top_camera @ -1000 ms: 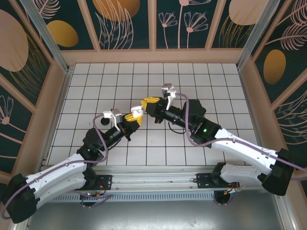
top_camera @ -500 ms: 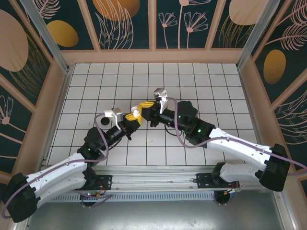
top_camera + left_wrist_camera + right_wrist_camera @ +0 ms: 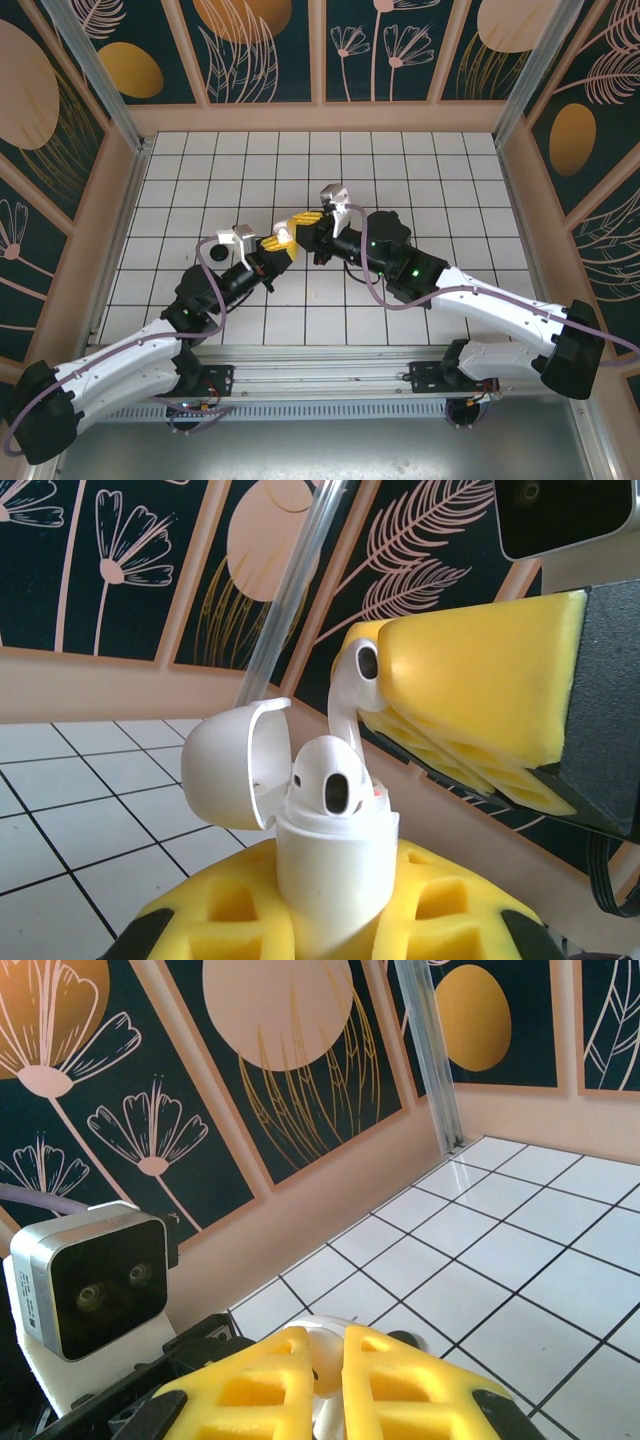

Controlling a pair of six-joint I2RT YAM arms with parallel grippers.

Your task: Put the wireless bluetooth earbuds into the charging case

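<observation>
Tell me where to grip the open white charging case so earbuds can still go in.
Pinch the charging case low on its body, from the sides. Its lid stands open and an earbud sits in the top, so keep that end clear.

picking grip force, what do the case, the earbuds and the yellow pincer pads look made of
Charging case: smooth white hard plastic, by its soft sheen. Seated earbud and held earbud: glossy white plastic, likely, showing highlights. Pincer pads: matte yellow, ribbed with hollows, probably foam or soft rubber.
</observation>
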